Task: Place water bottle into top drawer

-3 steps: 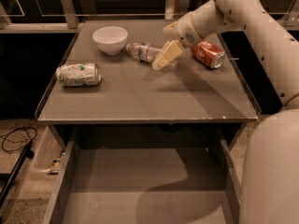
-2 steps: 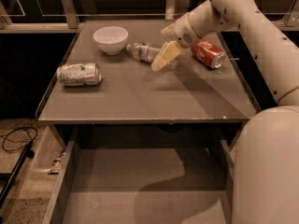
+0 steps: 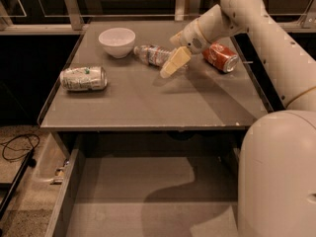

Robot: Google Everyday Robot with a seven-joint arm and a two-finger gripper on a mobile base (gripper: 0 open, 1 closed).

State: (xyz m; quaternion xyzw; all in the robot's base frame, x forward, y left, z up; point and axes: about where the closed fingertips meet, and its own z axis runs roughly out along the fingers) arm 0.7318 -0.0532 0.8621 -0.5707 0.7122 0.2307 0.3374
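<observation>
Currently the robot's cream-coloured tool [image 3: 175,63] sits low over the back half of the flat grey bench [image 3: 148,105], just at the right end of the small clear ribbed plastic water bottle [image 3: 149,55]. The tool is apart, not clamped on the bottle. The bottle lies on its side on the bench, between a round white bowl [image 3: 117,41] to its left and a red soda can [image 3: 220,57], also on its side, to its right. A silver-green can [image 3: 83,78] lies on its side near the left edge, well apart from the others. Below the front edge of the bench, the wide, shallow grey top drawer [image 3: 123,191] stands pulled out. The white arm [image 3: 256,28] reaches in from the right.
</observation>
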